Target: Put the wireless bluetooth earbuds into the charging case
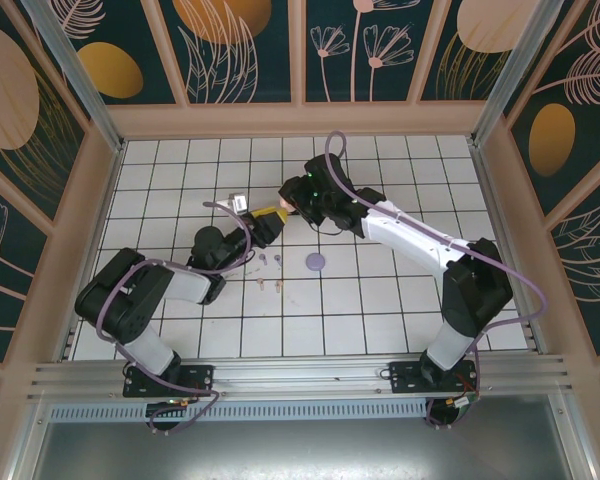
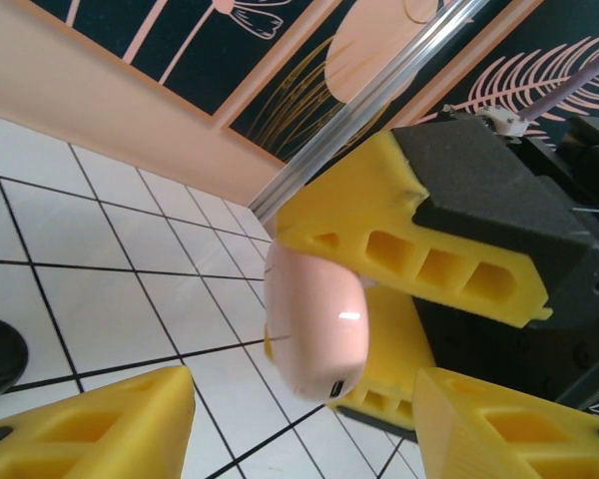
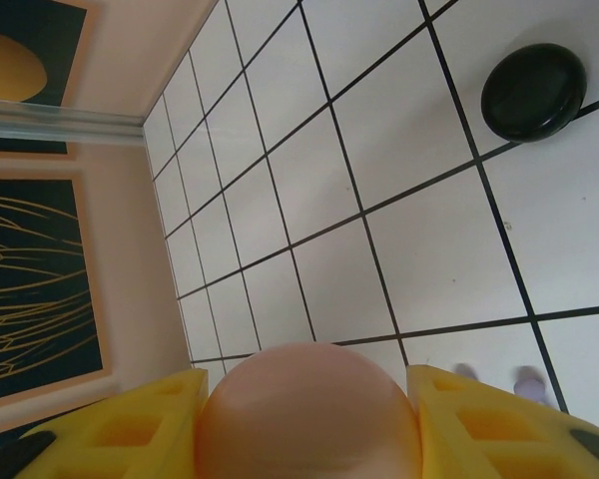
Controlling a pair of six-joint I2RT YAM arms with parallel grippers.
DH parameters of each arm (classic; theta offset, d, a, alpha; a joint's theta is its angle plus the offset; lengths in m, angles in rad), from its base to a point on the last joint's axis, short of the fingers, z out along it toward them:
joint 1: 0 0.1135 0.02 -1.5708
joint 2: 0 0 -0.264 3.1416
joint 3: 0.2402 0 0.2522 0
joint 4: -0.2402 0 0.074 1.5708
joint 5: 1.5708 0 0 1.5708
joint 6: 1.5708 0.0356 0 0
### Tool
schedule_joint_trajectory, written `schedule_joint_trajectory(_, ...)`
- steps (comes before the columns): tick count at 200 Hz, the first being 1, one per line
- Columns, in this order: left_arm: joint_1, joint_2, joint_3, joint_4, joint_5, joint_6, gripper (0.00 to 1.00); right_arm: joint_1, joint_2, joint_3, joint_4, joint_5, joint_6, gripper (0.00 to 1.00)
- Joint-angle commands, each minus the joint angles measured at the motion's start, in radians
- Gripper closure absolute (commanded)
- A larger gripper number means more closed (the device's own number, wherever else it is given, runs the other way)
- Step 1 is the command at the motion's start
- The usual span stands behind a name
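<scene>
Glossy, smooth pink case (image 2: 314, 324) above smooth white tiles (image 2: 90, 299).

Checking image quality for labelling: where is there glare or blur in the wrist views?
Left wrist: a small glare spot on the pink case, otherwise sharp. Right wrist: the pink case is blurred up close, the lilac earbuds are soft, the black case is sharp.

Both arms are the same build, tbh: chunky black joint housings with smooth white links in between. The left arm (image 1: 130, 300) and right arm (image 1: 475, 285) each sit on a flat black base plate (image 1: 167, 381), and a thin lilac cable (image 1: 100, 318) loops loosely along each one. The left gripper (image 2: 299, 419) and right gripper (image 3: 309, 429) have bright yellow wedge-shaped fingers (image 2: 100, 424) with rectangular cut-outs running through them, mounted on a matte black block (image 2: 479, 190).
</scene>
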State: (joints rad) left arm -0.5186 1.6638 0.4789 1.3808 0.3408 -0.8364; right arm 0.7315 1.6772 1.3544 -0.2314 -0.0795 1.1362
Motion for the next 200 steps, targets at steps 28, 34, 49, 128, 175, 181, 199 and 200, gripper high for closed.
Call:
schedule_joint_trajectory(28, -0.011, 0.044, 0.060, 0.075, 0.030, -0.012, 0.49, 0.017, 0.017, 0.037, 0.029, -0.011, 0.010, 0.62)
schedule_joint_trajectory(34, -0.010, 0.044, 0.065, 0.076, 0.030, -0.012, 0.50, 0.019, 0.017, 0.038, 0.029, -0.011, 0.008, 0.62)
schedule_joint_trajectory(49, -0.011, 0.077, 0.075, 0.078, 0.029, -0.014, 0.52, 0.021, 0.018, 0.038, 0.029, -0.012, 0.008, 0.62)
schedule_joint_trajectory(128, -0.011, 0.086, 0.091, 0.084, 0.035, -0.014, 0.77, 0.025, 0.010, 0.034, 0.030, -0.011, 0.007, 0.63)
schedule_joint_trajectory(175, -0.012, 0.091, 0.092, 0.099, 0.043, -0.024, 0.92, 0.030, 0.007, 0.034, 0.043, -0.017, 0.011, 0.62)
schedule_joint_trajectory(181, -0.012, 0.088, 0.092, 0.100, 0.045, -0.025, 0.95, 0.031, 0.006, 0.036, 0.043, -0.017, 0.010, 0.62)
schedule_joint_trajectory(199, -0.012, 0.088, 0.090, 0.102, 0.049, -0.029, 1.00, 0.034, 0.000, 0.033, 0.055, -0.020, 0.008, 0.59)
schedule_joint_trajectory(200, -0.012, 0.088, 0.090, 0.102, 0.049, -0.030, 1.00, 0.034, -0.001, 0.033, 0.057, -0.020, 0.008, 0.58)
